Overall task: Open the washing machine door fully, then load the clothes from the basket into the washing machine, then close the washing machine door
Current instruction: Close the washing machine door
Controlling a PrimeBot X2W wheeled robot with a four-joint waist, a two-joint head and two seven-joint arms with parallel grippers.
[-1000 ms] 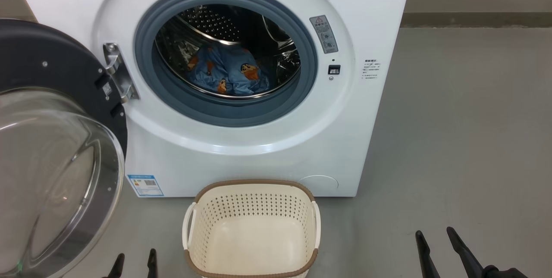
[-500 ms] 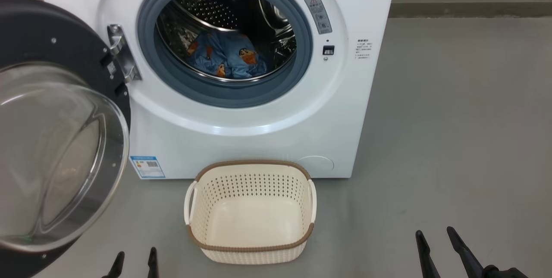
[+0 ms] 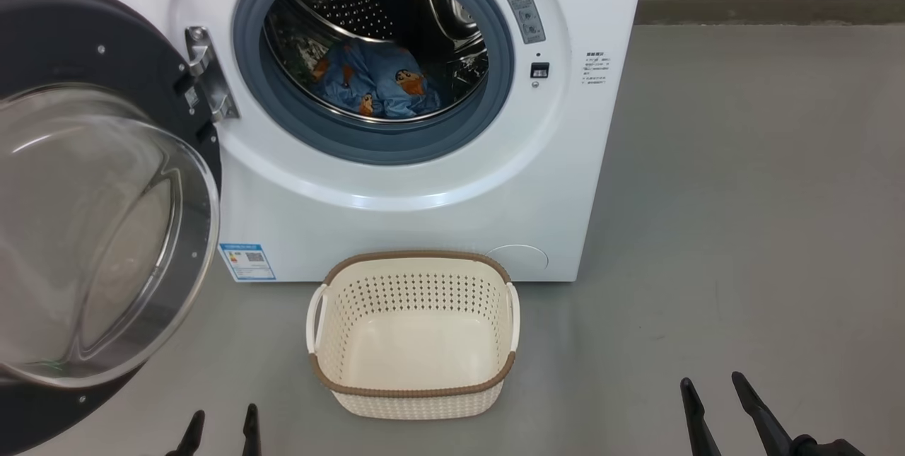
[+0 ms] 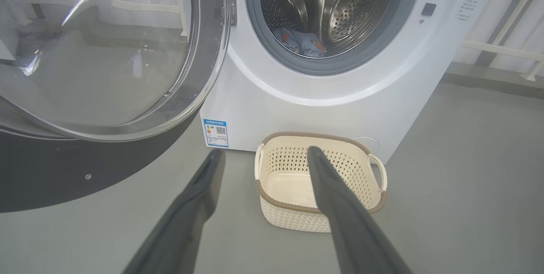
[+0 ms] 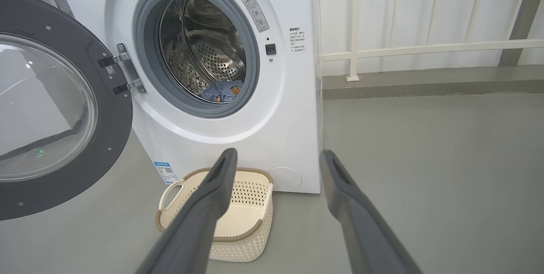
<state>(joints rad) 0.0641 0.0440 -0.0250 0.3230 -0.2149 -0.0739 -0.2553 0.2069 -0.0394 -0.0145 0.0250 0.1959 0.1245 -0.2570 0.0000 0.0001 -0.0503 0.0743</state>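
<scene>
The white washing machine [image 3: 396, 187] stands with its door [image 3: 99, 223] swung wide to the left, black rim and glass bowl facing me. Light blue printed clothes [image 3: 378, 85] lie inside the steel drum, also visible as clothes [image 4: 301, 43] and clothes [image 5: 223, 90]. The cream basket [image 3: 413, 336] sits on the floor before the machine with nothing in it. My left gripper [image 3: 220, 419] is open at the lower left, short of the basket. My right gripper [image 3: 713, 389] is open at the lower right, well right of the basket. Both hold nothing.
Grey floor [image 3: 742, 194] stretches to the right of the machine. A white railing [image 5: 425, 46] and a low kerb run behind it. The open door [image 4: 97, 74] hangs close to my left arm's side.
The head view has shifted: the machine and basket sit higher in the picture and slightly smaller. The grippers keep their places at the bottom edge, both still open.
</scene>
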